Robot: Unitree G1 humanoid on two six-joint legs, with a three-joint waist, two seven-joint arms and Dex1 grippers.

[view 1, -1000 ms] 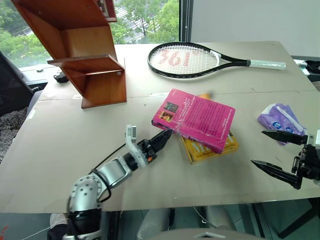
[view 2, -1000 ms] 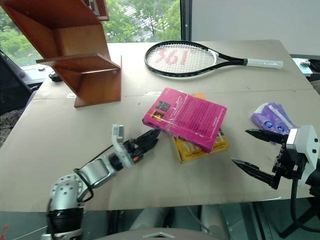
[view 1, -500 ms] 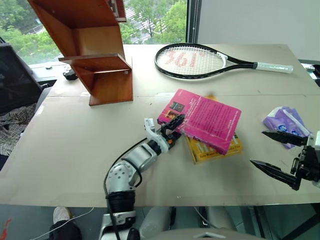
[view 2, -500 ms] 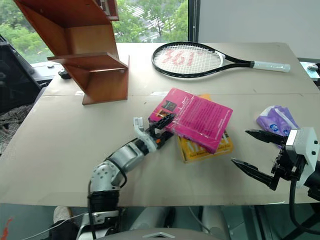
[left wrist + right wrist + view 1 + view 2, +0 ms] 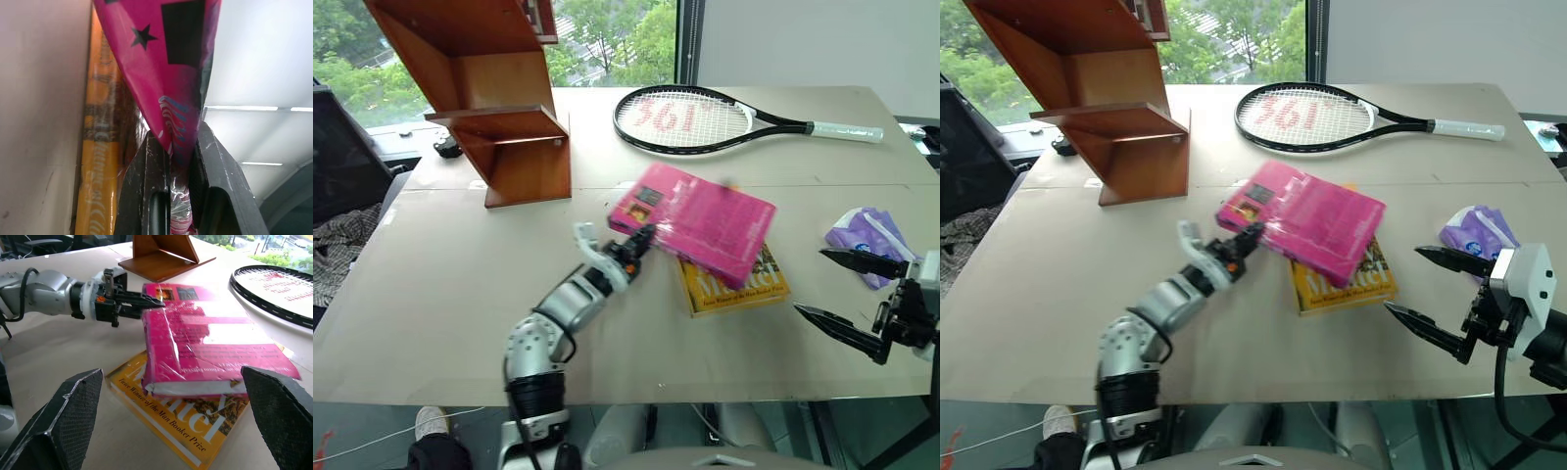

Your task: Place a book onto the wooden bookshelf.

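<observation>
Two books on the beige table (image 5: pixel 431 294): thick bright pink paperback book (image 5: pixel 700 223) at centre, tilted, near corner lifted, overlapping the flat yellow paperback (image 5: pixel 736 284) at its 5 o'clock. One reddish-brown slanted wooden bookshelf (image 5: pixel 489 98) at 10 o'clock, well apart. One black tennis racket (image 5: pixel 724 119) at 12 o'clock. One purple packet (image 5: pixel 869 235) at 3 o'clock. Windows with trees behind. Left claw (image 5: pixel 639 241) pinching the pink book's corner. Right claw (image 5: pixel 847 294) spread wide, at 4 o'clock.
</observation>
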